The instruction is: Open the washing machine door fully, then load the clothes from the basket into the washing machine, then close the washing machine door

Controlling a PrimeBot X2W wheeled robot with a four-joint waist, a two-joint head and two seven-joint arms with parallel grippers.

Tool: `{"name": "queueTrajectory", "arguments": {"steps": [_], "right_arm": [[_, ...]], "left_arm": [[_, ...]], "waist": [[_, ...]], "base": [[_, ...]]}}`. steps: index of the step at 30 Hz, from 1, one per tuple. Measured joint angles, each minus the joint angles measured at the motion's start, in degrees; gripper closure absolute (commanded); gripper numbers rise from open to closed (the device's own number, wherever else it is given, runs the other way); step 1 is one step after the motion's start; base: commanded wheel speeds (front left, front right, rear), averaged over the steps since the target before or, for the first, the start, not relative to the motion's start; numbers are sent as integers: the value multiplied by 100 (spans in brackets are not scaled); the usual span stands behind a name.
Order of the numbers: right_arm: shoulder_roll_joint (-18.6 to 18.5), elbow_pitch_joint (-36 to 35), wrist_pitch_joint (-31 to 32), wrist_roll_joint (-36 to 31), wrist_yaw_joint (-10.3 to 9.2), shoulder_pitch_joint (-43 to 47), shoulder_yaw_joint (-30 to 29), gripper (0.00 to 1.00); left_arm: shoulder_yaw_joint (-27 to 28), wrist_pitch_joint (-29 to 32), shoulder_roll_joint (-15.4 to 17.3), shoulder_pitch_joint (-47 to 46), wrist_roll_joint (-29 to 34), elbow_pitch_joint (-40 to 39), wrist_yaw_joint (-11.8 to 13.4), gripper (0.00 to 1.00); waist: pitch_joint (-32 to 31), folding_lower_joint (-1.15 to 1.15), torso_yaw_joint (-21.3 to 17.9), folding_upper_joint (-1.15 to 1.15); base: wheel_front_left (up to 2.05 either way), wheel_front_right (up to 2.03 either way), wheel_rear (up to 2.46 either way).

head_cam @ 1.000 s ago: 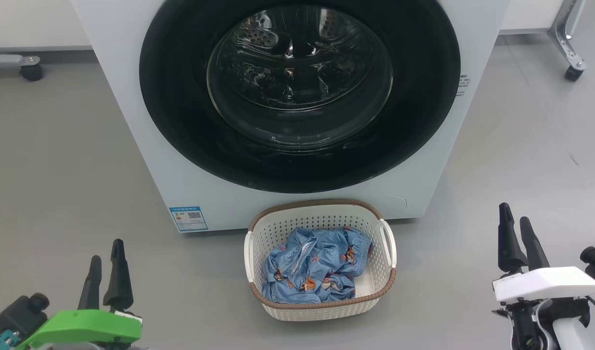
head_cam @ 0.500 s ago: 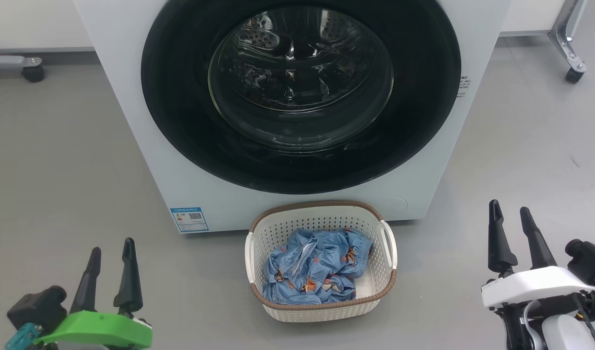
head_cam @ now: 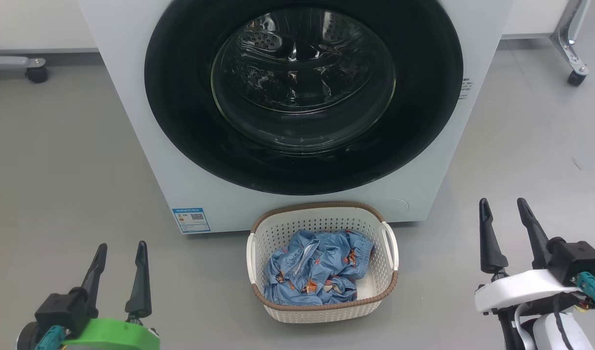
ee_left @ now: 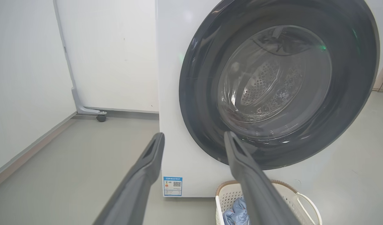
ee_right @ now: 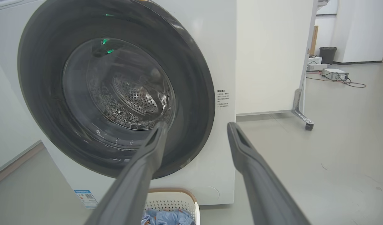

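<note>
Jaws of left gripper (head_cam: 122, 244) standing fully spread, gripping nothing, touching nothing, hovering over floor (head_cam: 59, 170) at lower left of head view. Jaws of right gripper (head_cam: 502, 200) likewise standing wide, gripping nothing, hovering at lower right. Ahead of both: washing machine door (head_cam: 181, 121) sitting closed against washing machine (head_cam: 171, 170). Between grippers, well apart from each: basket (head_cam: 322, 206) resting on floor just before machine, clothes (head_cam: 314, 265) lying bunched inside.

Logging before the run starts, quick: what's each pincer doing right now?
Left pincer: open, holding nothing.
Right pincer: open, holding nothing.
</note>
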Motion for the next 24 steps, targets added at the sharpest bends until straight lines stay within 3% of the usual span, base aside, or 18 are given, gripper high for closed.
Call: {"name": "queueTrajectory", "arguments": {"steps": [6,24], "right_arm": [[-42,-13,-58,-543,0,0,3,0],[-7,202,-59,-682,0,7,-74,0]], "left_arm": [[-25,-66,1,16,405,-19,0,0],[69,-66,-20,87,517,77,-1,0]], "waist": [[-1,0,0,0],[-7,0,4,0]], "base": [[0,0,0],[0,0,0]]}}
